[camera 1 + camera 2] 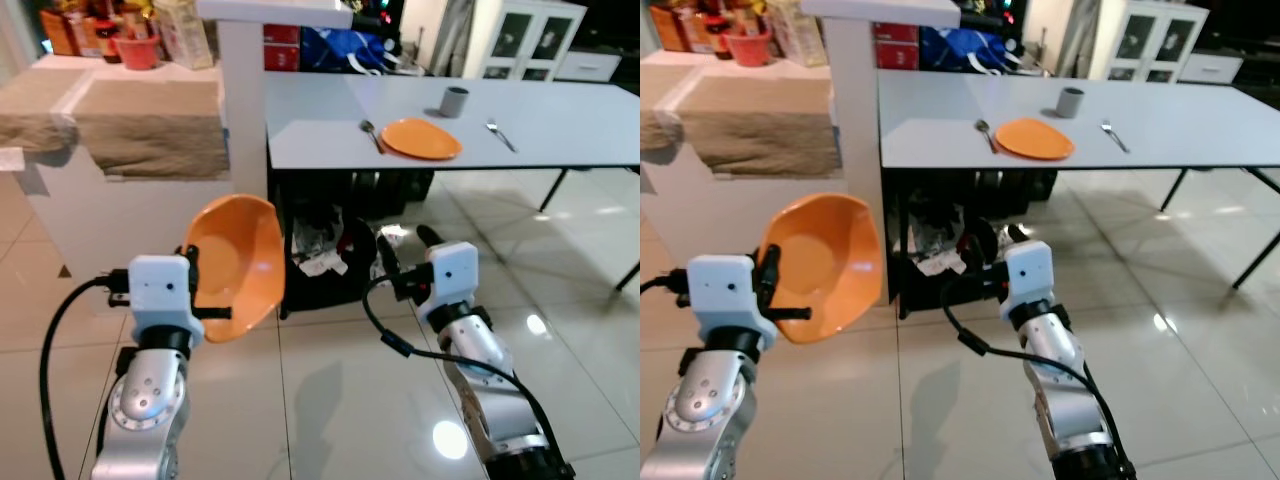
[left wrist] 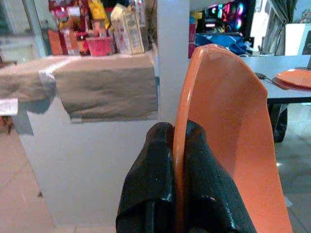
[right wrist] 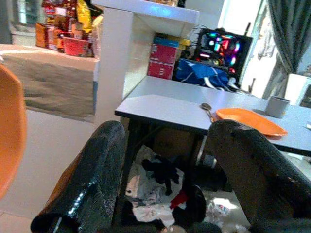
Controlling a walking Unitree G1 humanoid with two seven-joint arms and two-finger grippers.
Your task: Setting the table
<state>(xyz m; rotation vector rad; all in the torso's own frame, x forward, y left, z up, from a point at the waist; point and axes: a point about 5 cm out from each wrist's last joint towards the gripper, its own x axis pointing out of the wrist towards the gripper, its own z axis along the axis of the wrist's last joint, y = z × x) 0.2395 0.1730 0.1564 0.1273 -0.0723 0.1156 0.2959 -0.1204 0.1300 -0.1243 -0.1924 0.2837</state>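
I've got the orange bowl (image 1: 235, 265) pinched by its rim in the left gripper (image 2: 177, 160), fingers pressed together on either side of the edge, bowl tipped up on its side and well short of the table (image 1: 560, 130). The right gripper (image 3: 165, 160) rides empty beside it, fingers spread apart. Ahead, the table's near corner; beyond it, on the table, a spoon (image 1: 371, 134), an orange plate (image 1: 421, 139) just beside it, a fork (image 1: 500, 135) further along, a grey cup (image 1: 454, 101) behind the plate. To do this well, I'd walk in square to the table, level the bowl before lowering, and set it near the plate without knocking the spoon.
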